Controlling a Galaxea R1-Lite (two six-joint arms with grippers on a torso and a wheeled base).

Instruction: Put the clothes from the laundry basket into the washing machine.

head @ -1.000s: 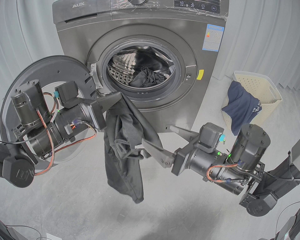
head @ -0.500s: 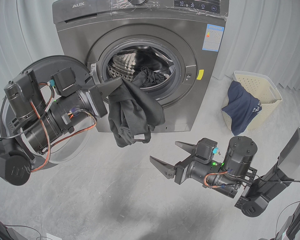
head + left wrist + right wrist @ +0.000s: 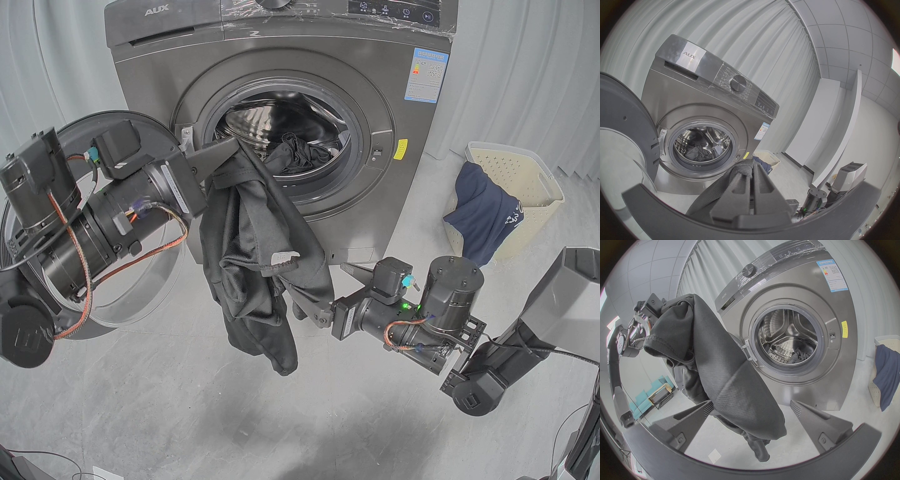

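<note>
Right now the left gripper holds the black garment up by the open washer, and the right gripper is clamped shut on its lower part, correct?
Not quite. The right gripper is open, its fingers spread to either side of the black garment, as the right wrist view shows. The left gripper does hold it up by the open washer.

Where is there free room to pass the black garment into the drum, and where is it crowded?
Free: the upper drum opening, above the dark clothes inside; also the floor before the washer. Crowded: around the hanging garment, between the left gripper and the open right gripper.
</note>
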